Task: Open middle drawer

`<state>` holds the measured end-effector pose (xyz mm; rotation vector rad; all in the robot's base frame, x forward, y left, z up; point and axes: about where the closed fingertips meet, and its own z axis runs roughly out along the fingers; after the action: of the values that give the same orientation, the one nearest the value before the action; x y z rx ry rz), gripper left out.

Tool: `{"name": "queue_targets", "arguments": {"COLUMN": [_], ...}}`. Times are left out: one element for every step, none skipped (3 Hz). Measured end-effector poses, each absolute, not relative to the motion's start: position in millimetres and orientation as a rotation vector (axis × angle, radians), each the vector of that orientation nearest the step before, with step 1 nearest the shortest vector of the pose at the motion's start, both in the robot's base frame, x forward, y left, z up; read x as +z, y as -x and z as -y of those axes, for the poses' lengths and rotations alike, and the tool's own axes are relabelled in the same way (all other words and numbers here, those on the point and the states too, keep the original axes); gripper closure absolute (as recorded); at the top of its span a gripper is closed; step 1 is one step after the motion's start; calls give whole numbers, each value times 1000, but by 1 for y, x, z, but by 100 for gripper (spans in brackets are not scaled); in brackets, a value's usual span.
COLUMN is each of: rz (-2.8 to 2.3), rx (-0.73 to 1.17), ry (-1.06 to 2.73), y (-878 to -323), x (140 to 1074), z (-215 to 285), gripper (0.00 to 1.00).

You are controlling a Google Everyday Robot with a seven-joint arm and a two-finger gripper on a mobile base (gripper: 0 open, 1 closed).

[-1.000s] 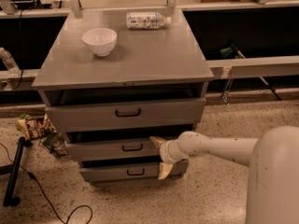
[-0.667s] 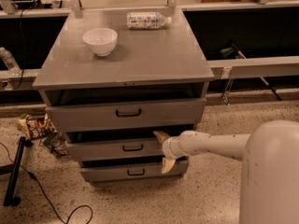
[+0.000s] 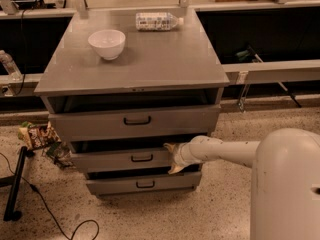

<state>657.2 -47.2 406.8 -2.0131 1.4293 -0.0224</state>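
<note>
1. Crumpled snack bags (image 3: 35, 134) lie at far left on a speckled floor (image 3: 225, 209), by a black stand leg (image 3: 16, 184).
2. A grey metal cabinet (image 3: 135, 64) stands at centre. On its flat, matte top sit a round white bowl (image 3: 107, 43) and, further back, a clear bottle (image 3: 157, 21) on its side.
3. The middle drawer (image 3: 115, 160) is the second of three, between the taller top drawer (image 3: 100, 124) and the bottom drawer (image 3: 115, 185). Its wide grey metal front is plain and flat, with a small black bar handle (image 3: 142, 158) at centre and a dark gap above its top edge.
4. The gripper (image 3: 171, 158) is at the right end of that front, just right of the handle. Its tan fingers (image 3: 168, 147) are spread apart, one at the top edge and one near the bottom edge.
5. A smooth white tubular arm (image 3: 225, 151) runs right to the rounded white body (image 3: 287, 184).
</note>
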Motion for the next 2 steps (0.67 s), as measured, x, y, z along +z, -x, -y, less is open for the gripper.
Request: {"name": "queue_targets", "arguments": {"rz": [-1421, -1430], "rx": [1, 13], "ry": [2015, 2059], "y": [-660, -654], "x": [408, 427], "z": [47, 58], "gripper": [56, 79]}}
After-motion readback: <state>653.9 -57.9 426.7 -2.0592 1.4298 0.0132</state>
